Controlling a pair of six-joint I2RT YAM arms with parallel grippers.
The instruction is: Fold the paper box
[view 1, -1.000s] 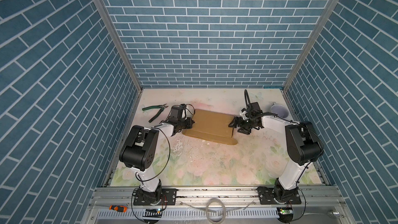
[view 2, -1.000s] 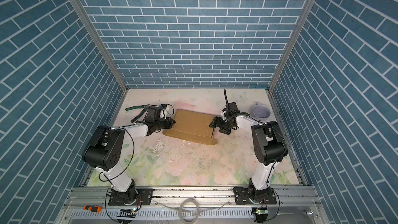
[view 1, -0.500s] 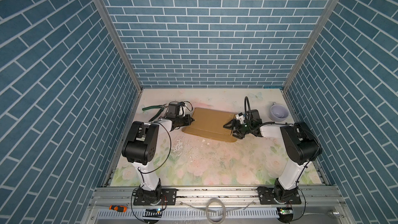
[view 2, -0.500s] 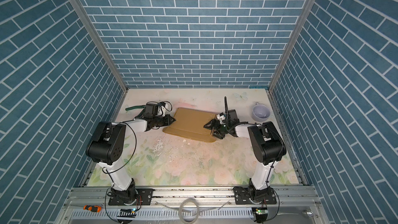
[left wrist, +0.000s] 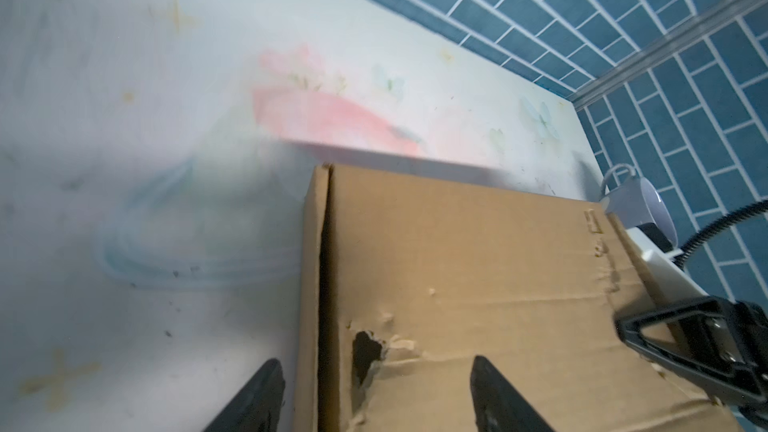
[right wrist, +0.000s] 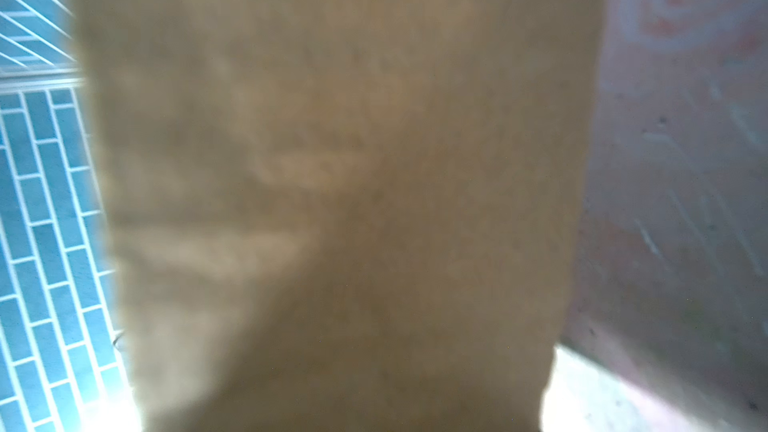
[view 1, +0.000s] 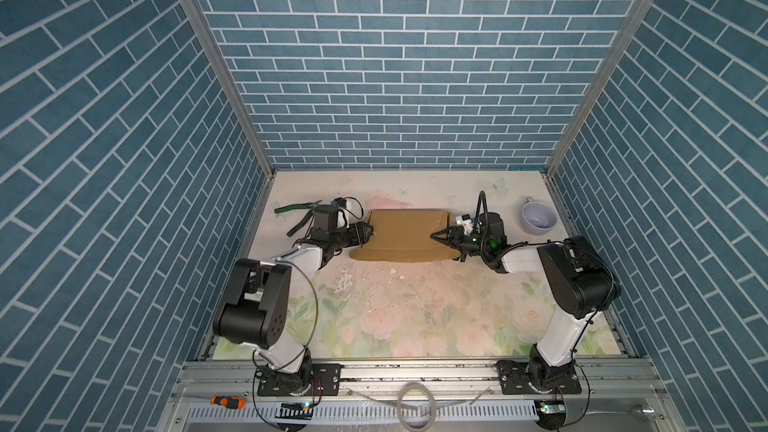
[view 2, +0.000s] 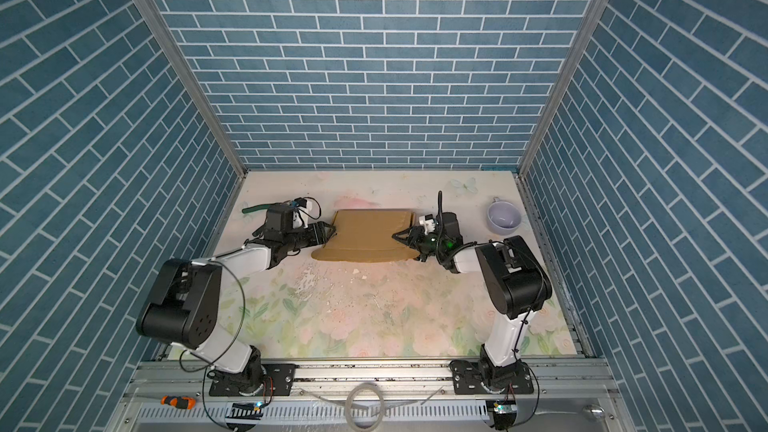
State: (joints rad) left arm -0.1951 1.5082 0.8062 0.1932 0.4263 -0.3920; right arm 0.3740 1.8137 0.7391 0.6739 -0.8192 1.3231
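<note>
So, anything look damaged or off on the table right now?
Yes. The paper box has a torn hole with frayed, crumpled cardboard around it, near the fold at its left end. In a top view, white flakes lie scattered on the mat just in front of the box. Nothing else stands out.

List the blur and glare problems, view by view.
Right wrist view: the paper box fills the frame, wholly out of focus, with blown-out white glare flanking it. Left wrist view: box sharp, table beside it smeared. Both top views: sharp, evenly lit.
</note>
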